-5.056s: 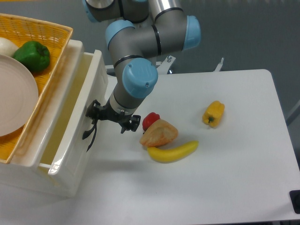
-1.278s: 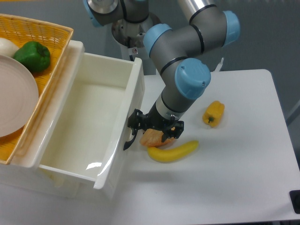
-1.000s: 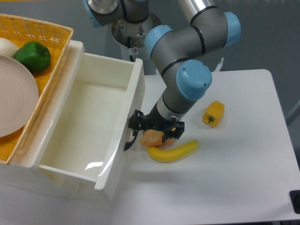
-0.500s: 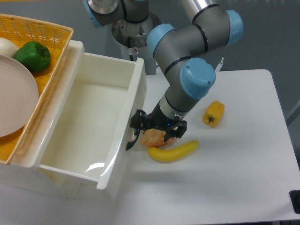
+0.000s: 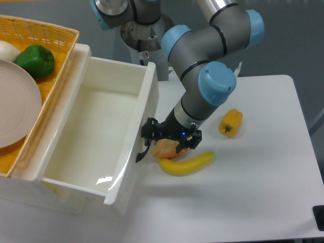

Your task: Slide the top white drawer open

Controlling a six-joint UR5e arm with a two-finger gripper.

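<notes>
while the top white drawer (image 5: 96,136) stands pulled far out of the cabinet at the left of the table (image 5: 253,202), its bare white inside showing, the arm (image 5: 202,76) reaches down from the far side and bends at its blue-capped joints toward the drawer front. the gripper (image 5: 152,136) sits low at the curved black handle (image 5: 143,151), partly covering an orange-brown food item (image 5: 167,148) and above a banana (image 5: 187,163); i cannot tell whether its fingers are clamped on the handle. a yellow pepper (image 5: 231,122) lies well to the right, and a yellow basket (image 5: 35,76) with a green pepper (image 5: 35,59) and a plate (image 5: 15,101) rests on the cabinet top.

Top white drawer (image 5: 96,136) glossy plastic-looking, yellow basket (image 5: 48,43) rough woven, bench (image 5: 253,202) smooth matt white, banana (image 5: 186,164) waxy sheen, plate (image 5: 17,104) matt
</notes>
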